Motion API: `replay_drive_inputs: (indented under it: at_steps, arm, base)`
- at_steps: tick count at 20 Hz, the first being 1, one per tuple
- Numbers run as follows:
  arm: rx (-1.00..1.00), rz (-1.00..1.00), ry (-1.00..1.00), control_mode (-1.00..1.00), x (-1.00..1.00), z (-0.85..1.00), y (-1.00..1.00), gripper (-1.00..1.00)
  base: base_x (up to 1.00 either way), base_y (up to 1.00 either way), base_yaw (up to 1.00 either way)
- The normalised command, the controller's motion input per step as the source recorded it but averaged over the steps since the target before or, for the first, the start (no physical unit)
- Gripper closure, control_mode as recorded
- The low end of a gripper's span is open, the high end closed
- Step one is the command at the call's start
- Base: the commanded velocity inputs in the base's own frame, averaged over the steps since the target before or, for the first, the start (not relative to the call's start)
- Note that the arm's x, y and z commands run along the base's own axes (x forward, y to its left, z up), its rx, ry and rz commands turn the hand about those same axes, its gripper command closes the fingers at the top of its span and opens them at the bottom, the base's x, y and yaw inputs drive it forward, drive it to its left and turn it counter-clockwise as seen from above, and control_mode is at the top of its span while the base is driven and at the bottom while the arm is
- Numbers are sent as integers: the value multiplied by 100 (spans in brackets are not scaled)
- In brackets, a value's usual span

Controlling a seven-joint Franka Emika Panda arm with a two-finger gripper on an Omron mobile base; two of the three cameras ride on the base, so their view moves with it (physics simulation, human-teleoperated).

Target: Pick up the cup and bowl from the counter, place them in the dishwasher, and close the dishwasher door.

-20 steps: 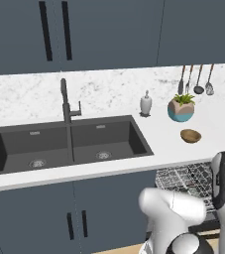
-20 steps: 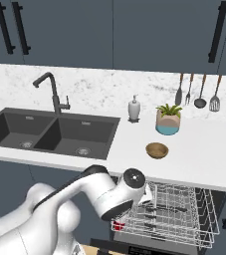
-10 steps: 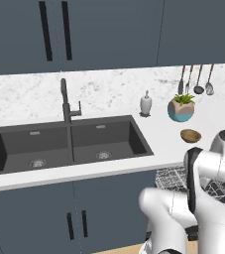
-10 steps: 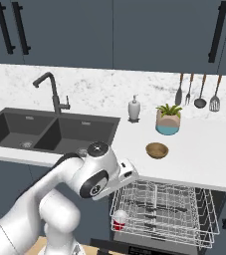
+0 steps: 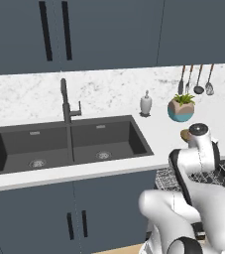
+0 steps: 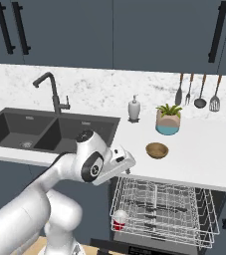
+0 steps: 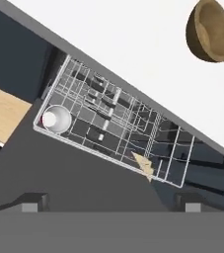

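My pincer (image 7: 111, 200) is spread wide over the pulled-out dishwasher (image 6: 164, 209) rack, cup (image 7: 56, 118) sitting at 9 o'clock, bowl (image 7: 210, 30) on the counter (image 7: 133, 44) at 1 o'clock

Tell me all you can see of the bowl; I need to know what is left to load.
The bowl is small, round and brown, wood-like, with a lighter hollow inside. It sits upright on the white counter, just in front of the potted plant and apart from it, above the pulled-out dishwasher rack. Nothing touches it except the counter; the gripper is apart from it.
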Motion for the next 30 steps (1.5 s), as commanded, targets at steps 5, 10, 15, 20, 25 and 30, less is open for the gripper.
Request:
replay_drive_inputs:
  at_steps: [5, 10, 15, 20, 25, 30]
  arm:
    - [0, -29, -1, -100, 46, 3, 0, -100]
    - [0, -25, 3, -100, 44, 4, 0, -100]
    - [12, -3, 0, -100, 34, 0, -42, -100]
    - [21, 0, 0, -100, 16, 0, -44, -100]
    - [9, 2, -1, -100, 3, 0, 3, -100]
    - [0, 8, 0, -100, 14, 1, 3, -100]
  base:
    - [0, 0, 0]
    - [0, 0, 0]
    - [0, 0, 0]
    - [0, 0, 0]
    - [0, 0, 0]
    - [0, 0, 0]
